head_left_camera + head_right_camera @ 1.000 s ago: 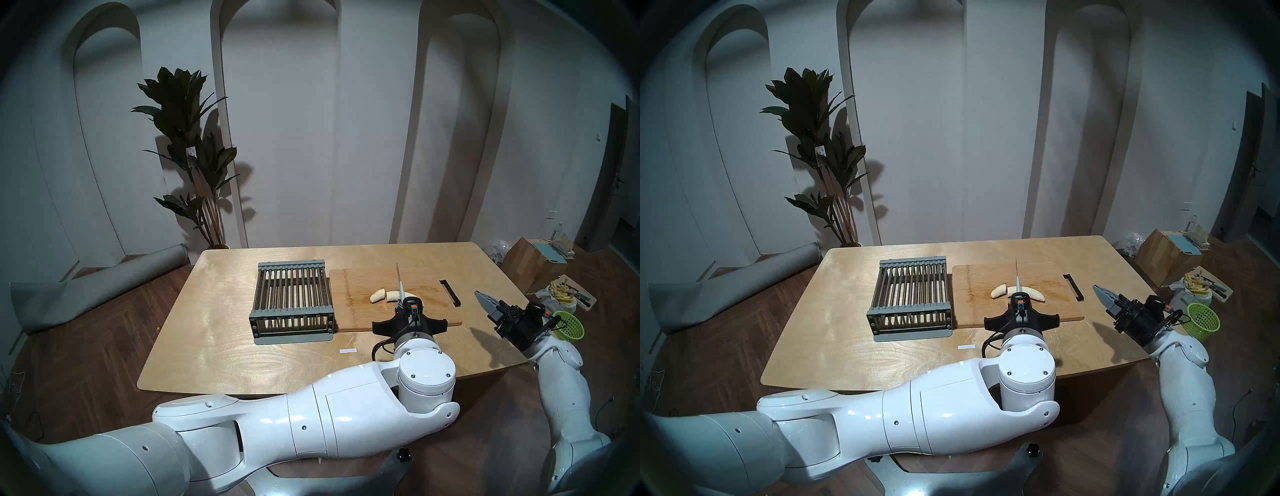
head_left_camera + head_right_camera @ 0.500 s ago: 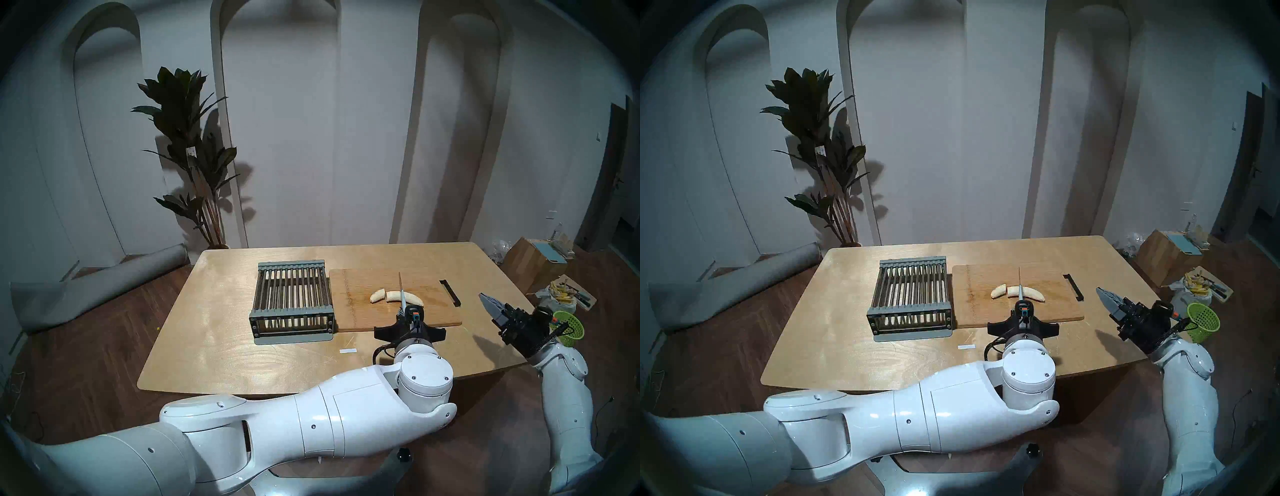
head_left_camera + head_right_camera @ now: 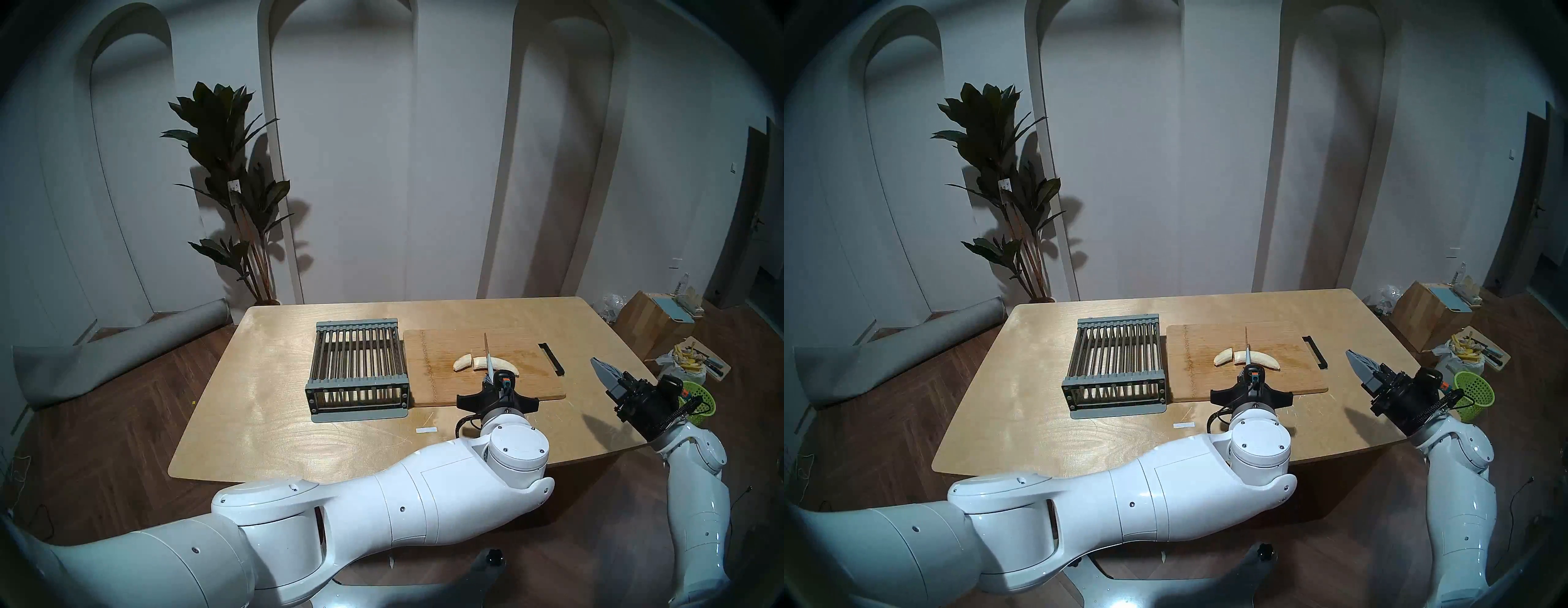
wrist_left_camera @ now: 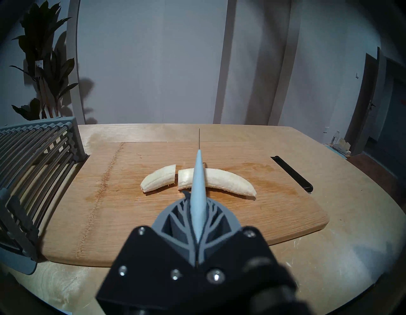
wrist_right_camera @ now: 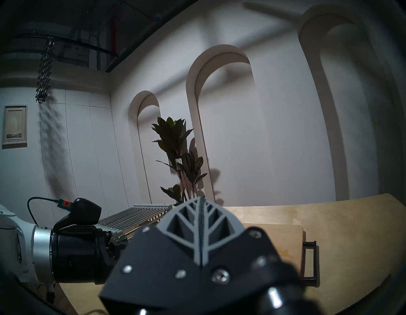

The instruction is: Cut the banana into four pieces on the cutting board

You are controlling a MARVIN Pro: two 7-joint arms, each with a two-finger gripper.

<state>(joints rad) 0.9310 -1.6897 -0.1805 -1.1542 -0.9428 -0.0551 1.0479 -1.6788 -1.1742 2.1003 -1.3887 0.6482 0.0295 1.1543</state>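
The banana lies on the cutting board (image 3: 445,384) in two pieces: a short one (image 3: 462,362) on the left and a longer one (image 3: 505,366) on the right. My left gripper (image 3: 491,379) is shut on a knife with a pale blue handle (image 4: 198,193). Its thin blade (image 3: 487,346) points away from me, edge down, across the left part of the longer piece (image 4: 228,180). Whether the blade touches the fruit I cannot tell. My right gripper (image 3: 602,370) is shut and empty, hovering over the table's right edge, to the right of the board's slot handle (image 3: 551,358).
A grey metal slatted rack (image 3: 358,373) stands right against the board's left side. A white strip (image 3: 426,430) lies on the table (image 3: 275,424) near the front. Off the table's right side are a green basket (image 3: 700,401) and boxes on the floor.
My left gripper with the knife has moved a little forward, away from me, and lowered, the blade tip ending nearer the banana. My right gripper has drifted slightly right and up, away from the board.
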